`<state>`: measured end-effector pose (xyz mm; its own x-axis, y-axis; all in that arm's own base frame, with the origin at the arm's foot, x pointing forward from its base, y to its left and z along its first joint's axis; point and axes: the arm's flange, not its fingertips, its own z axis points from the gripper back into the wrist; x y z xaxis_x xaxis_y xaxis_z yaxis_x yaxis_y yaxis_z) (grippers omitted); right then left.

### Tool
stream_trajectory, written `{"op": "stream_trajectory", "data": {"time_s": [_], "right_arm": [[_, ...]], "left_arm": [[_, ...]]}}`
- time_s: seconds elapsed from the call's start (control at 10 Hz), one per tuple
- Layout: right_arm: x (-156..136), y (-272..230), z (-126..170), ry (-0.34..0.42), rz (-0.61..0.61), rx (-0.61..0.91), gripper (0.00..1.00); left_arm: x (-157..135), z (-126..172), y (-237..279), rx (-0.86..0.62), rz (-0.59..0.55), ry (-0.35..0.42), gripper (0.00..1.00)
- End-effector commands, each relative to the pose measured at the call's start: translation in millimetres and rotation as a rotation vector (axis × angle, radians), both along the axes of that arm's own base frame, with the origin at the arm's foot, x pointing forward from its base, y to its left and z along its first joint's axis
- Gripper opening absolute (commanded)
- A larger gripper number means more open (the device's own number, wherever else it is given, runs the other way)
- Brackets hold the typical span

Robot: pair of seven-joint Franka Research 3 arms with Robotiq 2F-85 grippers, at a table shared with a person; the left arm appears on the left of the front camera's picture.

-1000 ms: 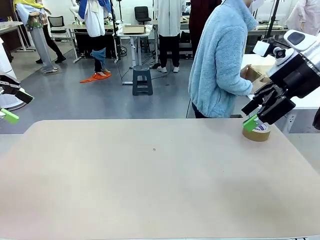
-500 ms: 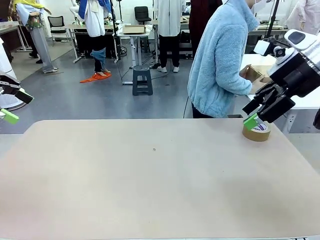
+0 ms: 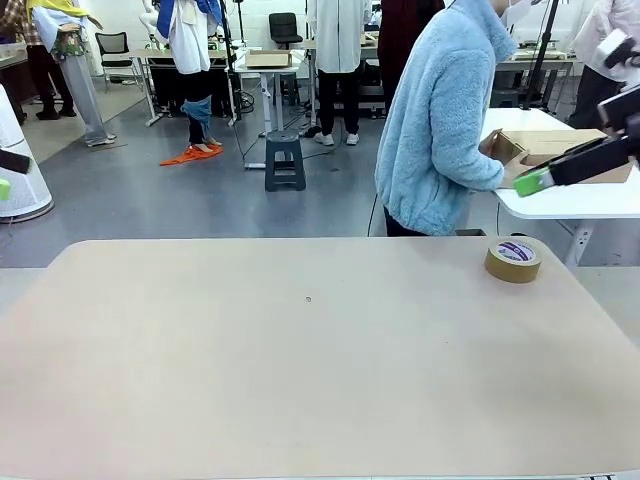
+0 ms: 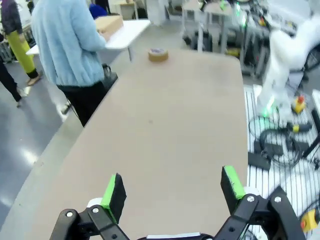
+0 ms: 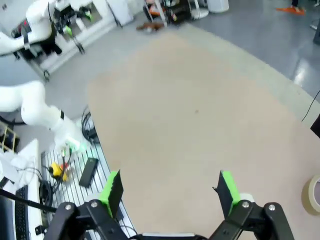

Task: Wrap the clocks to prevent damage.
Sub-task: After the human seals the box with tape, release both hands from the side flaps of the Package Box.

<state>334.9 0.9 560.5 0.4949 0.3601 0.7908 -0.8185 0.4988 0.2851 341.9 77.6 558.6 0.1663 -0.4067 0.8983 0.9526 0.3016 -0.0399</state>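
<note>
Left gripper (image 4: 172, 189): jaws spread wide, nothing between the green pads; it hangs over the near end of the table, with bare tabletop showing through the gap.
Left gripper, front view: a sliver of one green pad (image 3: 3, 188) at 9 o'clock on the picture's edge, off the table.
Right gripper (image 5: 170, 187): jaws wide apart, empty; it hovers above the table, pads clear of the surface.
Right gripper, front view: one green-tipped finger (image 3: 533, 181) at 2 o'clock, raised well above the table and up from the tape roll, not touching it.
Tape roll (image 3: 514, 260): brown, lying flat on the table's far right part, at 3 o'clock in the front view; it sits at 12 o'clock on the far end in the left wrist view (image 4: 158, 54), and is cut by the edge at 4 o'clock in the right wrist view (image 5: 314, 195).
Table (image 3: 300, 380): beige top.
Clocks: cannot be made out in any view.
Person (image 3: 440, 120): in a light blue fleece, standing at 1 o'clock beyond the table's far edge, turned towards a white side table.
Cardboard box (image 3: 565, 150): on that side table, with the person's hand (image 3: 492, 145) at its near end.
</note>
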Motion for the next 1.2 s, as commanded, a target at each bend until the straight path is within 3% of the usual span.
{"op": "stream_trajectory", "data": {"time_s": [0.0, 0.1, 0.2, 1.1], "right_arm": [[-2.2, -6.0, -6.7, -0.038, 0.008, 0.050, 1.00], [0.6, -10.0, -5.6, -0.052, -0.014, 0.071, 1.00], [0.1, -8.6, 0.8, -0.013, -0.015, 0.032, 1.00], [0.1, -8.6, 0.8, -0.013, -0.015, 0.032, 1.00]], "left_arm": [[11.2, -4.1, 10.5, -0.072, 0.009, 0.021, 1.00], [16.6, -7.7, 16.5, -0.064, 0.049, 0.038, 1.00], [4.0, -3.3, 11.0, -0.055, 0.020, 0.018, 1.00], [4.0, -3.3, 11.0, -0.055, 0.020, 0.018, 1.00]]}}
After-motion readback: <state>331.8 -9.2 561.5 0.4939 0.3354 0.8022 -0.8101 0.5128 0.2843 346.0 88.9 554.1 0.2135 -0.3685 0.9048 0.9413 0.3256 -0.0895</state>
